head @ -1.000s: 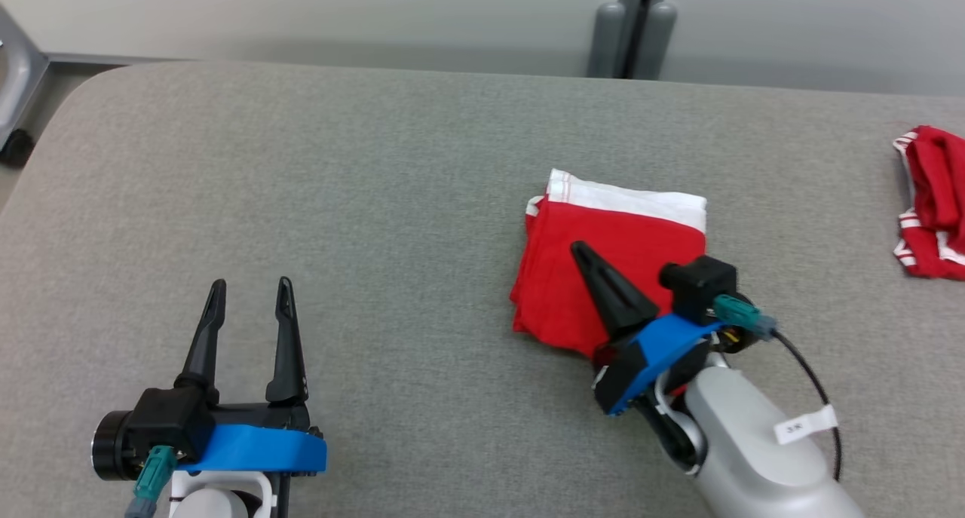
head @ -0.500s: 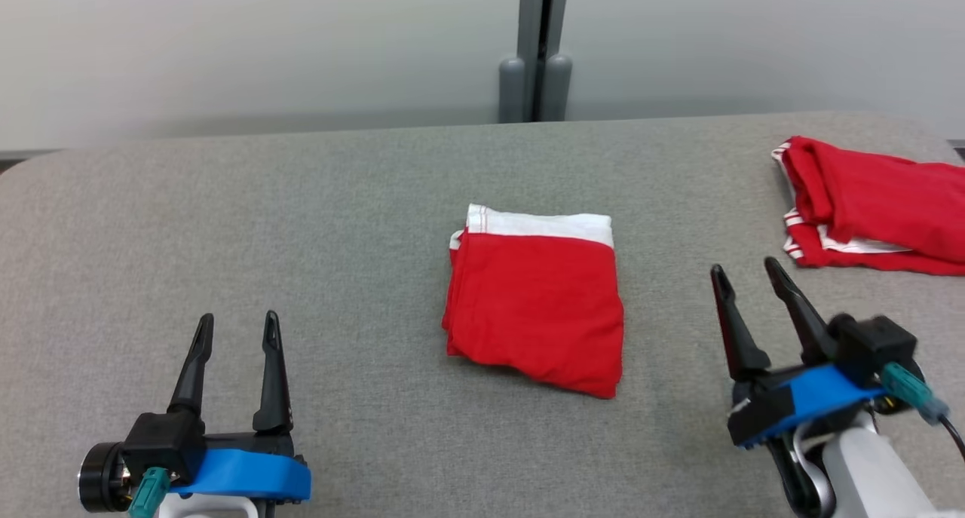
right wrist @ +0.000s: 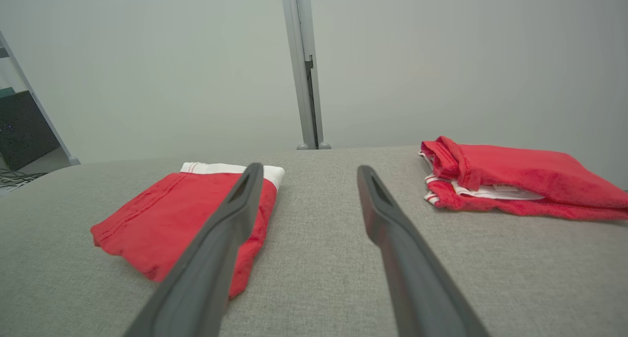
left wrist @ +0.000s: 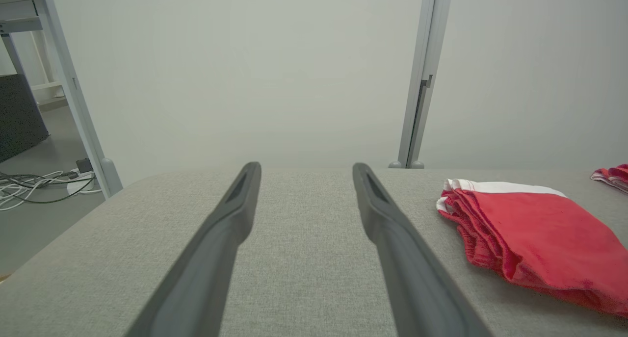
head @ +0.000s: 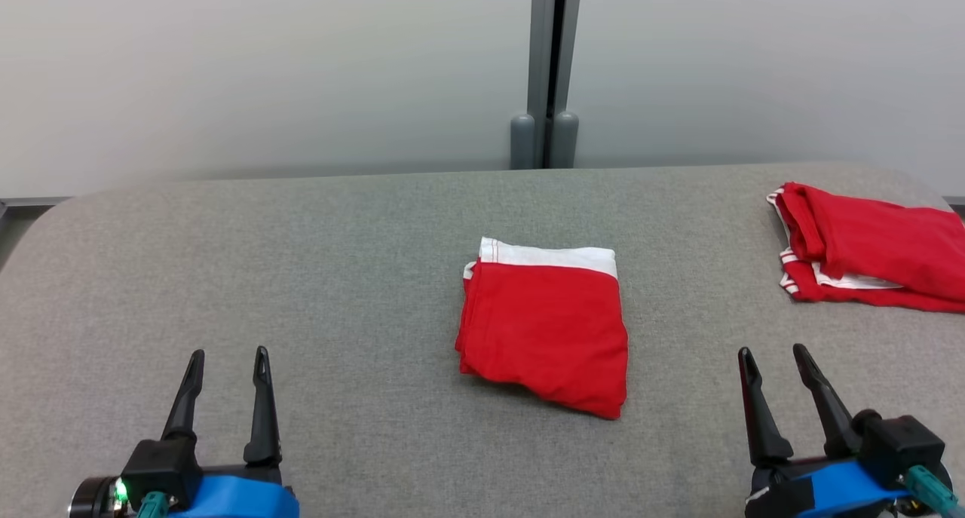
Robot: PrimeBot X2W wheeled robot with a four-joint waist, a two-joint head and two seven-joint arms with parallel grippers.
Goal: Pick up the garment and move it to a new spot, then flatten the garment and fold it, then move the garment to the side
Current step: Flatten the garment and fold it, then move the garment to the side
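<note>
A red garment [head: 544, 329] with a white waistband lies folded into a neat square in the middle of the grey table [head: 339, 277]. It also shows in the left wrist view [left wrist: 535, 239] and the right wrist view [right wrist: 186, 214]. My left gripper [head: 228, 358] stands open at the lower left, well clear of the garment. At the lower right my right gripper [head: 773, 354] is open too, apart from the garment and with nothing between its fingers. Both sets of fingers point toward the table's far edge.
A second red garment [head: 867, 246] with white trim lies loosely bunched at the table's far right; the right wrist view shows it too [right wrist: 515, 180]. A grey post [head: 549, 73] stands behind the table against a pale wall. Cables [left wrist: 34, 187] lie on the floor at the left.
My right gripper was shut above the folded garment, then opened and drew back to the lower right. The head camera has turned and tilted, shifting the whole picture.
</note>
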